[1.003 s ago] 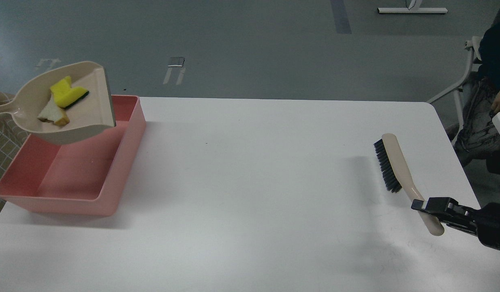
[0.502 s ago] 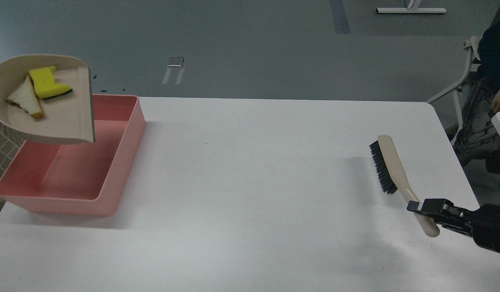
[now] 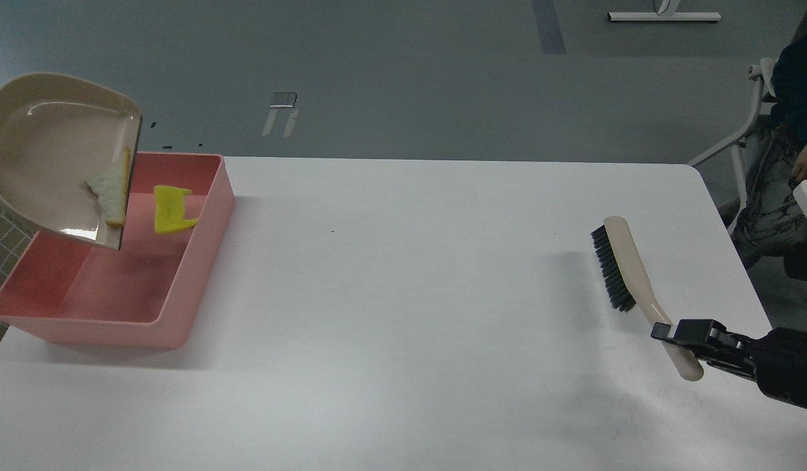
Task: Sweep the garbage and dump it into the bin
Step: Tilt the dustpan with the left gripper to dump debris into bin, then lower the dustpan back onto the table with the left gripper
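The beige dustpan [image 3: 47, 154] is tipped steeply over the pink bin [image 3: 194, 261] at the table's far left. The yellow sponge [image 3: 171, 208] is off the pan, in the air over the bin. The whitish-tan scrap [image 3: 112, 190] lies at the pan's lip. The dustpan's handle and my left gripper are past the left edge of the view. My right gripper [image 3: 677, 335] is shut on the handle of the beige brush [image 3: 629, 278], whose black bristles face left, at the table's right side.
The white table [image 3: 410, 294] spans the view. A chair and a seated person [image 3: 792, 163] are beyond the table's right edge. The grey floor lies behind the table.
The dustpan has moved left and tilted further. The sponge has slid off it into the air over the bin, and the scrap has slid to the lip. The brush has shifted slightly left.
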Robot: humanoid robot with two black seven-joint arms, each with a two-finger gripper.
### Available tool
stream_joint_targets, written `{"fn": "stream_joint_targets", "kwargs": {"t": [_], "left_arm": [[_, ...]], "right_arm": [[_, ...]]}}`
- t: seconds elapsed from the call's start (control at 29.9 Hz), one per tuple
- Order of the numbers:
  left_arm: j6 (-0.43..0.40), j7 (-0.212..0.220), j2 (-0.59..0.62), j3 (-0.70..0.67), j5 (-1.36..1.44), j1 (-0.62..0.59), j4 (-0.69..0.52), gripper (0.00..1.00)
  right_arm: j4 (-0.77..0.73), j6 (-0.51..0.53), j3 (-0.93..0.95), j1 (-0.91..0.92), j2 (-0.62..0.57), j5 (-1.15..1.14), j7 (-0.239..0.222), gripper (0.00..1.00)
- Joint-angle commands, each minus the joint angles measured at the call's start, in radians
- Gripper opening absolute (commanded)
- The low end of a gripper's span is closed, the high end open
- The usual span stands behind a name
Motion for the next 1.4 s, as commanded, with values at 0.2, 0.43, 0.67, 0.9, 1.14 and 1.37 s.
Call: {"fn": "stream_joint_targets", "kwargs": {"t": [0.2, 0.43, 0.67, 0.9, 1.14, 1.37], "left_arm": [[0.059, 0.013, 0.028, 0.003, -0.019, -0.11, 0.017, 0.0], [-0.002, 0.194, -0.009, 0.082, -0.335, -0.36, 0.007, 0.0], [-0.01, 0.342, -0.153, 0.317, -0.417, -0.685, 0.0, 0.0], [0.094, 0.412, -0.408, 0.593, -0.409, -0.837, 0.0, 0.0], [0.201, 0.426, -0.594, 0.825, -0.406, -0.853, 0.0, 0.0], [0.284, 0.441, -0.683, 0.966, -0.407, -0.778, -0.003, 0.0]], "right_arm": [[0.001, -0.001, 0.002, 0.0, 0.0, 0.0, 0.0, 0.0], [0.001, -0.001, 0.002, 0.002, 0.0, 0.0, 0.0, 0.0], [0.001, -0.002, 0.0, 0.0, -0.001, 0.0, 0.0, 0.0], [0.003, -0.025, 0.0, -0.024, 0.0, -0.001, 0.0, 0.0], [0.001, -0.027, 0.002, -0.024, -0.005, -0.003, 0.0, 0.0], [0.001, -0.027, 0.003, -0.024, -0.003, -0.003, 0.0, 0.0]]}}
